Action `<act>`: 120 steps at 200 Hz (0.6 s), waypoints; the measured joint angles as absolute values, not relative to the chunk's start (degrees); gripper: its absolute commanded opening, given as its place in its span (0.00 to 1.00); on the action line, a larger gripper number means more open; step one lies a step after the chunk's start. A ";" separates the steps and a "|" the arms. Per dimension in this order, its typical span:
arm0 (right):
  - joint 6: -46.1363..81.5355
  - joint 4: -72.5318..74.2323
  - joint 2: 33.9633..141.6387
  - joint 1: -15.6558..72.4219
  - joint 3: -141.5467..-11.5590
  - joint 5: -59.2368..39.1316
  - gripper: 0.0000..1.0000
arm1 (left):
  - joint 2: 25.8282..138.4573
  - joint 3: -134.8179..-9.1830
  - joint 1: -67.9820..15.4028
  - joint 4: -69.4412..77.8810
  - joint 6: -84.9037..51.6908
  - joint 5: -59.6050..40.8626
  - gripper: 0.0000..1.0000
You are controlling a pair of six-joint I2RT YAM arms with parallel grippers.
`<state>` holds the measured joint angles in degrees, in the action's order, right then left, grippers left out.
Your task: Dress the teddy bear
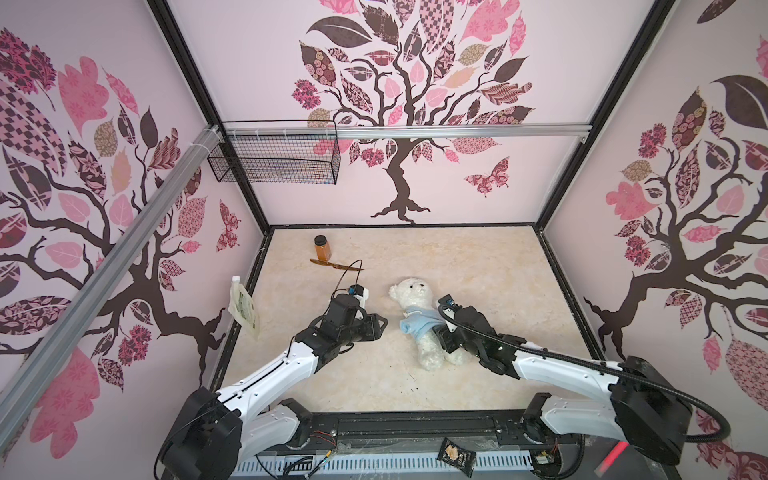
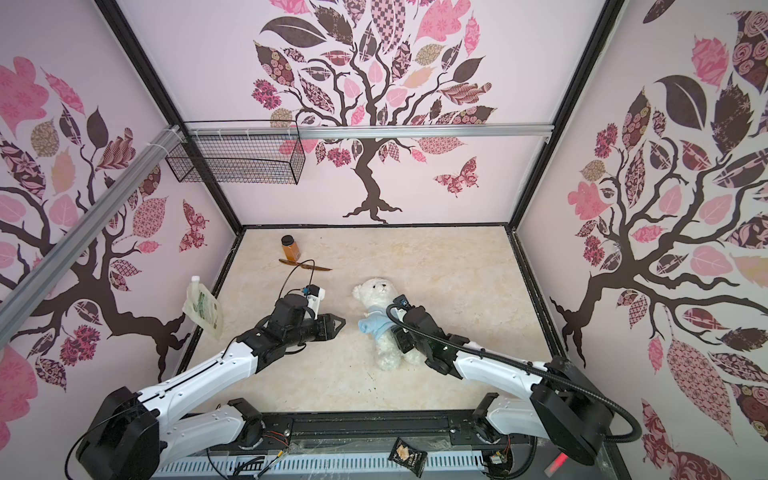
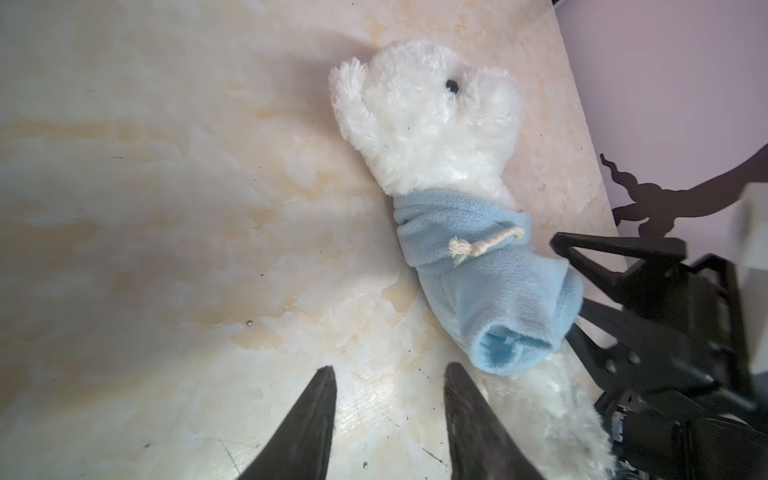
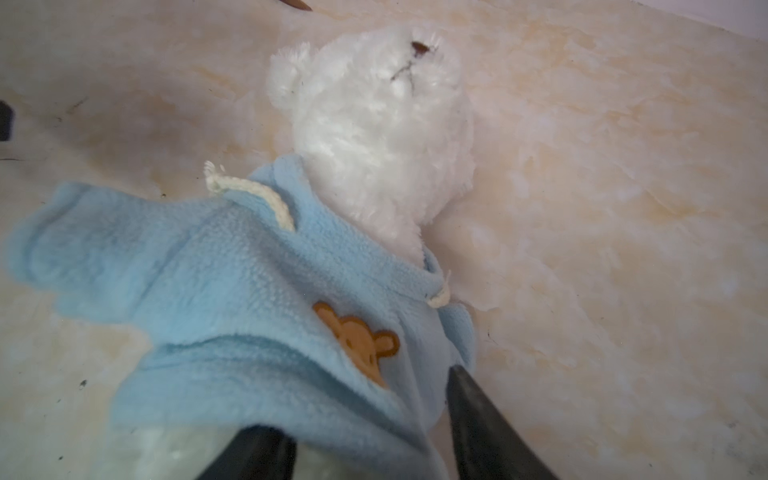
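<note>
You are partway through: the teddy bear [image 1: 413,293] lies on its back in the middle of the table [image 1: 478,270], head toward the far wall, and the blue shirt [image 1: 419,322] is already over its head, bunched around neck and chest with the orange patch [image 4: 359,340] facing up. What looks left is the arms and the hem. One sleeve [image 3: 505,345] sticks out with nothing in its opening, the far sleeve cannot be judged, and the belly and legs are bare. Your left gripper [image 3: 388,368] hangs low over the table just beside that sleeve, pointing sideways at the bear, jaws apart and holding nothing. Your right gripper [image 4: 361,399] reaches in low from the other flank at waist level, jaws spread with the shirt hem between them but not pinched, so it reads as released.
</note>
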<state>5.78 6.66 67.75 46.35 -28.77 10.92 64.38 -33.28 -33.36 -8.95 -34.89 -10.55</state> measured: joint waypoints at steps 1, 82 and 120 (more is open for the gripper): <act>6.20 6.50 67.48 46.59 -28.80 10.96 0.73 | 64.38 -33.28 -33.36 -8.99 -34.89 -10.48 0.48; 13.21 2.98 63.94 57.60 -28.86 14.02 0.89 | 64.23 -33.28 -33.19 -9.93 -34.92 -8.12 0.50; 14.46 6.52 73.76 58.17 -29.61 16.93 0.72 | 64.23 -33.28 -33.08 -9.96 -34.87 -7.84 0.51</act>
<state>14.46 6.52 73.76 58.17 -29.61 16.93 64.23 -33.28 -33.08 -9.96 -34.87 -7.84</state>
